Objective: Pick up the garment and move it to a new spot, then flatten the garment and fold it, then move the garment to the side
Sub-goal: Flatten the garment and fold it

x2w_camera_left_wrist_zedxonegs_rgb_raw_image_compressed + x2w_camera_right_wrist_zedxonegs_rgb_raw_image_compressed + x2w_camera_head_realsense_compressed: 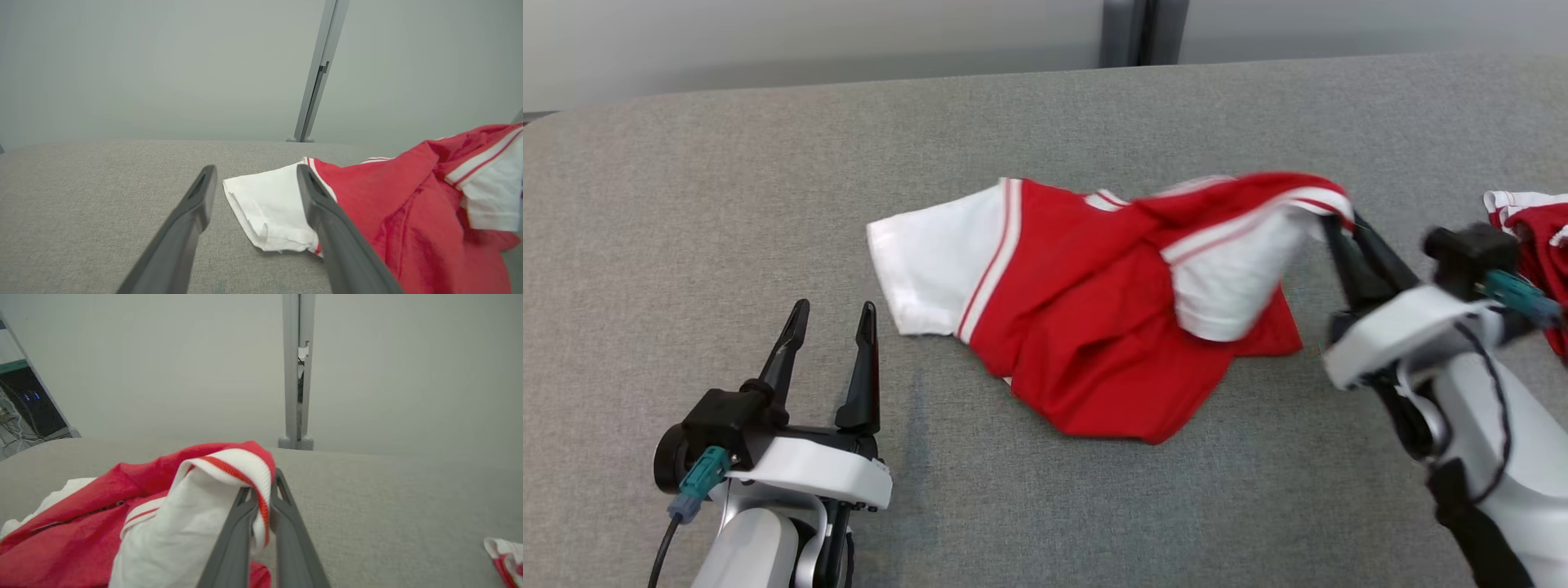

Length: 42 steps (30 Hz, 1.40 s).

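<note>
The garment [1086, 327] is a red shirt with white sleeves and striped trim, lying crumpled in the middle of the grey table [686, 204]. My right gripper [1343, 220] is shut on its right shoulder edge and holds that part lifted, so the white sleeve hangs folded over the red body. In the right wrist view the striped edge of the garment [229, 469] drapes over my right gripper [261, 488]. My left gripper [833, 314] hangs open above the table just left of the flat white sleeve. The left wrist view shows that sleeve of the garment [269, 208] lying between and beyond my left gripper [255, 173].
A second red and white cloth [1531, 229] lies at the table's right edge, behind my right wrist, and shows as a cloth [504, 551] corner in the right wrist view. A grey post [1139, 33] rises behind the table's far edge.
</note>
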Motion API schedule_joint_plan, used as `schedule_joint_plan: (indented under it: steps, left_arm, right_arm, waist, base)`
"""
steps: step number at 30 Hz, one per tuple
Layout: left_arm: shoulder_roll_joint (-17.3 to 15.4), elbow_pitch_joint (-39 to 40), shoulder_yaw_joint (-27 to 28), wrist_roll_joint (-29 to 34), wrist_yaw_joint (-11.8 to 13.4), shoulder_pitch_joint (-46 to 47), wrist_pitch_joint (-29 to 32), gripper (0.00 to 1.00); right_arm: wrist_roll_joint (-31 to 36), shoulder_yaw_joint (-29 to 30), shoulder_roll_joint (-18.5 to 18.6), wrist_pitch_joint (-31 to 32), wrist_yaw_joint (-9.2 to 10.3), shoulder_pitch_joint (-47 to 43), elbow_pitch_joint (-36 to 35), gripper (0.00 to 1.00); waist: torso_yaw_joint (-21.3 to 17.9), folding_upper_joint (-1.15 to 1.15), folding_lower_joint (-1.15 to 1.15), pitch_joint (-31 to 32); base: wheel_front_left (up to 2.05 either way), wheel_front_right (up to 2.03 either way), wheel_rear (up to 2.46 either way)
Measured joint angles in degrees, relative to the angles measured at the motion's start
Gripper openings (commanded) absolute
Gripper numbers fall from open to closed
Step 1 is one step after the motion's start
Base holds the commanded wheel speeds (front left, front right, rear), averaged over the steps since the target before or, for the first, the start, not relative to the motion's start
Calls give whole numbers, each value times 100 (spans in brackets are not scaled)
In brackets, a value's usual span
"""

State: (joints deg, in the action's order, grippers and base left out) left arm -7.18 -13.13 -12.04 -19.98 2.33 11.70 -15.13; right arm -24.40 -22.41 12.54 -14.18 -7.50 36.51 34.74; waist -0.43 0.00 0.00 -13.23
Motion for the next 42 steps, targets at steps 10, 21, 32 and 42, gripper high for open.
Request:
schedule_joint_plan:
  steps: [10,21,32,42]
  left_arm:
    - [-60,36,-91,22,0,55,49,100]
    - [-88,42,-129,20,26,64,56,100]
    - [-45,192,-1,-14,170,-246,30,100]
    - [-3,348,87,3,229,-735,13,100]
  right_arm:
    - [-183,1578,460,-71,0,-656,915,0]
    - [-68,1976,226,-80,1,-865,1223,100]
    - [895,2178,-171,-82,1,-2086,-1226,100]
    - [1363,2327,-554,433,1,-3105,-2774,100]
  waist:
    - [-47,0,0,-126]
    - [-11,0,0,-137]
    - [-32,0,0,204]
    - [-44,0,0,572]
  base:
    - [0,0,0]
    - [0,0,0]
    - [0,0,0]
    - [0,0,0]
